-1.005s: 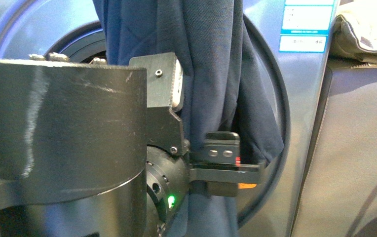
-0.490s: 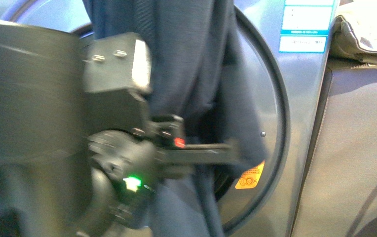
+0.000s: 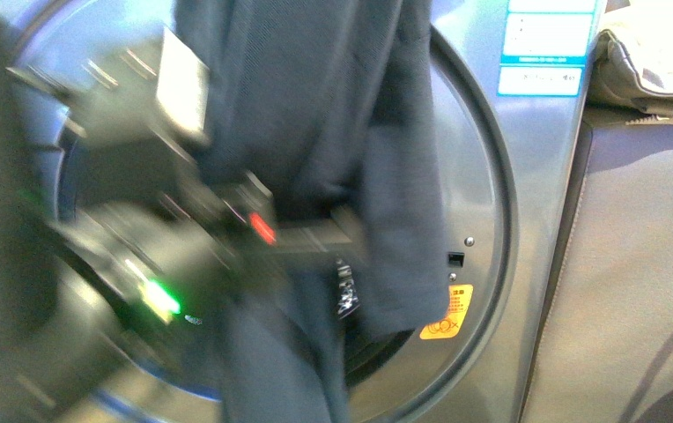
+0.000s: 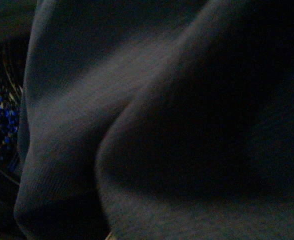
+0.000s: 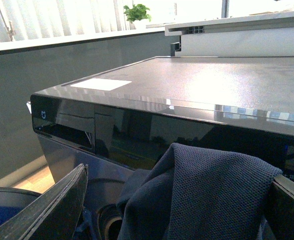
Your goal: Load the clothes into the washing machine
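Dark navy garment (image 3: 315,106), finely ribbed weave, hung in floppy folds before silver-grey washing machine (image 3: 536,176); left tool (image 3: 306,233), right tool (image 5: 177,200): grip was indiscernible.

window: bright, white curtains (image 5: 62,17) | sill: potted plant (image 5: 137,12) | floor (image 5: 34,182): pale wood | right: grey-brown cabinet (image 3: 632,291), cream fabric (image 3: 659,62) on top

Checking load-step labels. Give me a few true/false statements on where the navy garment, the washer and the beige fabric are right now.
1. The clothes hang across the porthole of the washing machine. True.
2. The clothes lie wholly inside the drum. False: most of the fabric hangs outside, in front of the opening.
3. A yellow sticker shows on the machine's front, right of the clothes. True.
4. The beige fabric is in the washer. False: it lies on top of the grey-brown unit beside it.
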Tool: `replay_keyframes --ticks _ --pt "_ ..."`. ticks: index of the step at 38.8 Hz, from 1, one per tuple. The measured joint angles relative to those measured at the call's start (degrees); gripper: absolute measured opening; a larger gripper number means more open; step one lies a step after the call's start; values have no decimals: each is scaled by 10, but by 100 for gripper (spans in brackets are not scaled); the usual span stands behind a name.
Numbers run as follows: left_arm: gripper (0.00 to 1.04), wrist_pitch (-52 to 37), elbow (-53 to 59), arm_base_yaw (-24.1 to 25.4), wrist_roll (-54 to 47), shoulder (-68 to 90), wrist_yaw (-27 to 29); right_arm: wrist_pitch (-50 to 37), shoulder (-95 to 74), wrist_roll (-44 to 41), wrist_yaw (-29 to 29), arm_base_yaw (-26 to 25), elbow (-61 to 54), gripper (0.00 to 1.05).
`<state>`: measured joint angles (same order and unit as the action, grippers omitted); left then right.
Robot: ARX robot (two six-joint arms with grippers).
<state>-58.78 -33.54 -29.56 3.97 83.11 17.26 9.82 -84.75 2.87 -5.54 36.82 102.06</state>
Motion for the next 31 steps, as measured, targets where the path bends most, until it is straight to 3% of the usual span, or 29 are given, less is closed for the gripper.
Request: replay_keyframes --ticks 12,31 --pt "7 96 -4 11 -80 -114 -43 0 0 0 0 0 1 97" --pt "7 88 -24 21 -82 -56 -51 0 0 0 0 0 1 97"
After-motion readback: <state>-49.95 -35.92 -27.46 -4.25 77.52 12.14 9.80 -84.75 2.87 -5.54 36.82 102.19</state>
